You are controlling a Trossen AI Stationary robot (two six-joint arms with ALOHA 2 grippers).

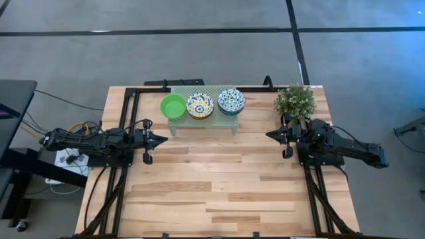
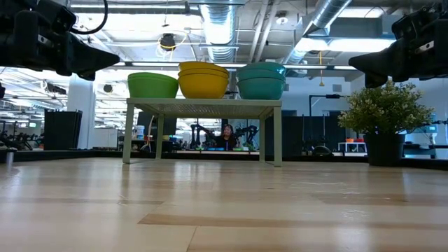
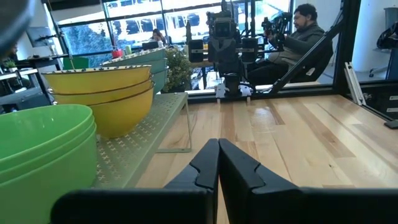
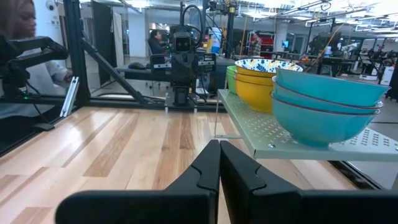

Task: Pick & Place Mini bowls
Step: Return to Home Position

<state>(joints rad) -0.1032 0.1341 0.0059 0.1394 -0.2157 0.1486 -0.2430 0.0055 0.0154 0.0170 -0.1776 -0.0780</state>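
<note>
mini bowls (image 1: 202, 105): 3 stacks on rack (image 1: 206, 121), sorted by colour. left hand (image 1: 163, 140) & right hand (image 1: 269, 135): pressed together, empty, at counter (image 1: 219, 179) sides; job prob. done.

Table (image 1: 219, 192) was pale planked wood, faint sheen. Rack (image 4: 261, 134) looked perforated painted metal, matt. Bowls (image 4: 323, 102) were glossy, smooth.

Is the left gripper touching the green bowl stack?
Apart. The high view shows the left gripper over the table, in front of the rack, with a plain gap to the green bowl stack on it.
</note>
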